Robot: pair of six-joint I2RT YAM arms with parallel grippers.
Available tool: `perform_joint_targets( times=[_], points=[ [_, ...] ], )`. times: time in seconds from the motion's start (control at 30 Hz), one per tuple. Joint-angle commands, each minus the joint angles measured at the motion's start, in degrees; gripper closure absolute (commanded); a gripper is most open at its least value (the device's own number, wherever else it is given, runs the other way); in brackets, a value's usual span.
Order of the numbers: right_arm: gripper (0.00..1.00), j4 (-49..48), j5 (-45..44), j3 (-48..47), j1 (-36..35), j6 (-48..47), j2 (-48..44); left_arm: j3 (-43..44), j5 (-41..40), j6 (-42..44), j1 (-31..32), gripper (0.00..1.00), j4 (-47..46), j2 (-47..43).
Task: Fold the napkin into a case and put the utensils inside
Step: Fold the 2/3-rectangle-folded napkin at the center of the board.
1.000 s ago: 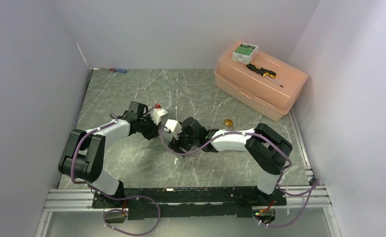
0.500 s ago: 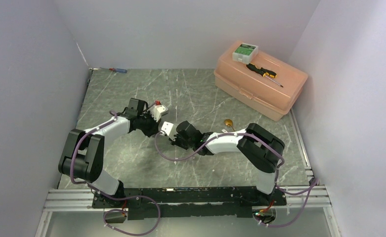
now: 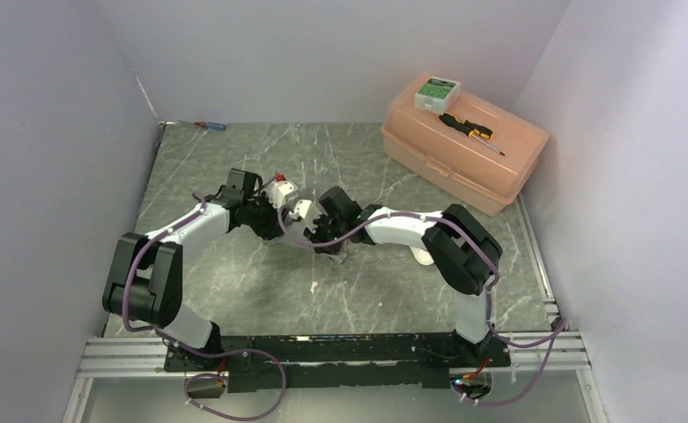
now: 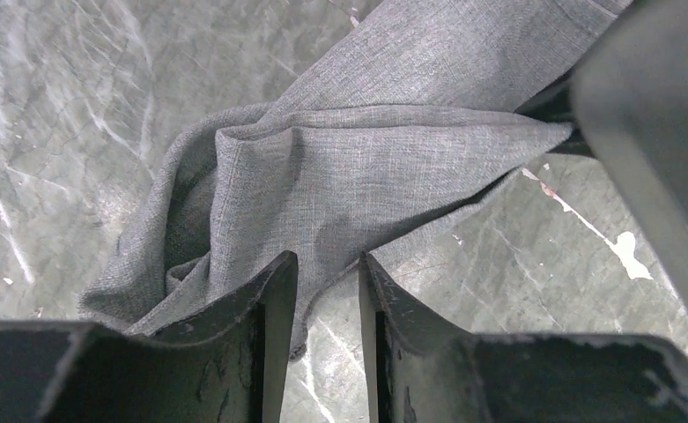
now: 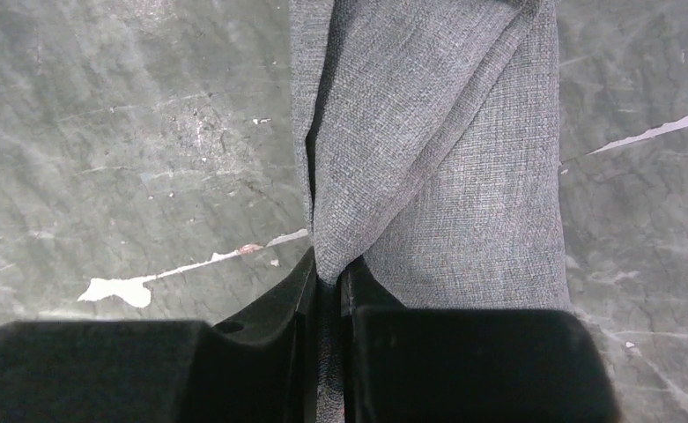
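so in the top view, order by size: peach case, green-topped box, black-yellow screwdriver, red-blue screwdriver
1. peach case
2. green-topped box and black-yellow screwdriver, unsure: box bulkier, screwdriver longer
3. red-blue screwdriver, smallest

The top camera sits high behind the arms' bases, which lie along the bottom of its frame. It looks forward and down from far off, taking in the whole table (image 3: 234, 291), walls on three sides and a box (image 3: 463, 141) at upper right. The left wrist camera looks steeply down from very close, past the left gripper (image 4: 327, 260) at the bottom edge, onto the napkin (image 4: 366, 167) filling mid-frame. The right wrist camera looks straight down, equally close, past the right gripper (image 5: 329, 264) at bottom centre. Both wrist views share the napkin and marbled tabletop, a patch at the centre of the top view, mostly hidden under the wrists.
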State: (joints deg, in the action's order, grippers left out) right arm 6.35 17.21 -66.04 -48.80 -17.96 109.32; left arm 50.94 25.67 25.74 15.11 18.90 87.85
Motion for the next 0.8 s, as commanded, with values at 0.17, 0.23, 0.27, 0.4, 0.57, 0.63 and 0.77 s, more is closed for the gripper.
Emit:
perform_joint_targets(
  times=[0.17,0.23,0.27,0.4,0.57,0.63,0.77],
  points=[
    [0.99,7.2,17.2,-6.0,5.1,2.5,2.0,4.3,5.5,0.4,0.1,0.60,-5.5,-0.2],
    [1.00,9.1,20.0,-7.9,6.1,2.8,3.1,4.3,8.0,2.6,0.7,0.59,-6.4,0.8],
    [1.00,10.3,21.4,-8.8,6.6,2.9,3.7,4.2,8.7,4.1,0.9,0.58,-6.9,1.2],
    [1.00,14.2,26.7,-13.0,8.0,2.8,6.6,2.4,7.2,8.0,1.2,0.56,-11.1,2.7],
    [1.00,16.6,31.6,-16.9,9.8,5.0,9.5,1.5,7.7,10.6,1.4,0.53,-15.0,4.4],
    [1.00,17.2,33.1,-17.3,10.3,5.4,10.3,1.5,10.3,12.6,1.8,0.52,-14.3,4.7],
    [1.00,17.6,37.9,-18.9,12.1,6.7,12.3,1.9,13.8,17.7,3.0,0.53,-12.7,5.3]
  ],
)
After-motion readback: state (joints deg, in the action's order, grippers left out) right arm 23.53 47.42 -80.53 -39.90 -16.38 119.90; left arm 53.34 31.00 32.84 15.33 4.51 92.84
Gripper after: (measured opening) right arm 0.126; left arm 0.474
